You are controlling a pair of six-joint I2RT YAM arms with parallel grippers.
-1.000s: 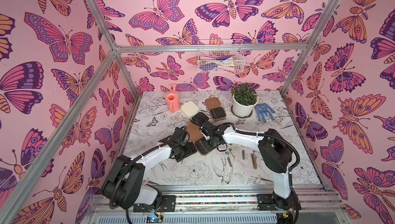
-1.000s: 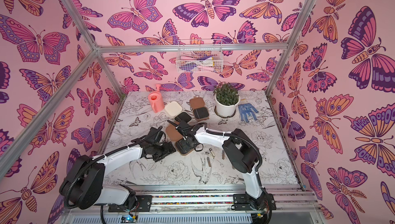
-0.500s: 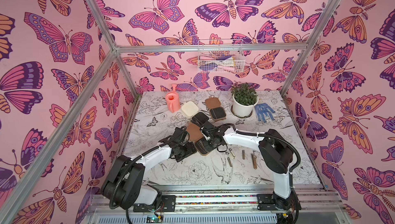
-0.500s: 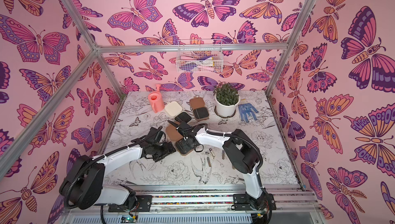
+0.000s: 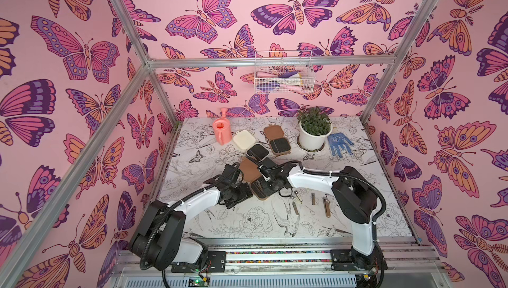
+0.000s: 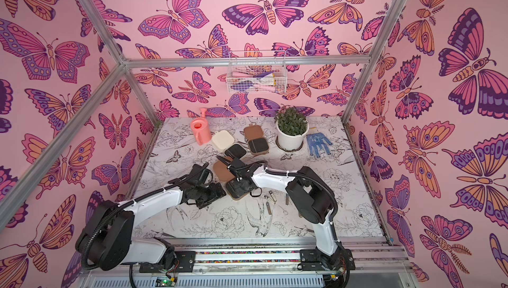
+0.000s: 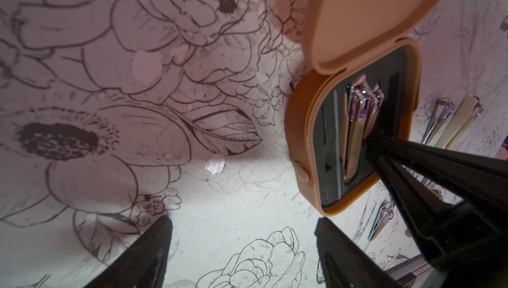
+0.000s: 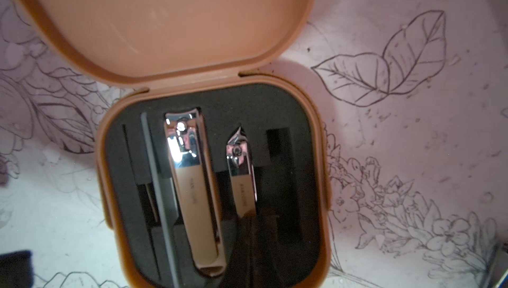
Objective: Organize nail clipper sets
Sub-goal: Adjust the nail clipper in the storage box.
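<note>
An open tan-brown case lies mid-table in both top views, lid (image 5: 248, 169) flat behind the base (image 5: 261, 190). Its black foam holds a large clipper (image 8: 192, 190), a small clipper (image 8: 240, 179) and a grey file (image 8: 159, 190). My right gripper (image 8: 254, 218) is shut, its tip down against the near end of the small clipper inside the base. My left gripper (image 7: 244, 245) stands open just beside the case (image 7: 305, 135), over bare table, nothing between its fingers (image 7: 154, 248). An open cream case (image 5: 243, 139) and another open brown case (image 5: 275, 138) sit farther back.
Several loose metal tools (image 5: 313, 200) lie on the table right of the case, under my right arm. At the back stand a pink watering can (image 5: 222, 132), a potted plant (image 5: 314, 132) and a blue dotted glove (image 5: 339, 143). A wire basket (image 5: 283, 76) hangs on the wall.
</note>
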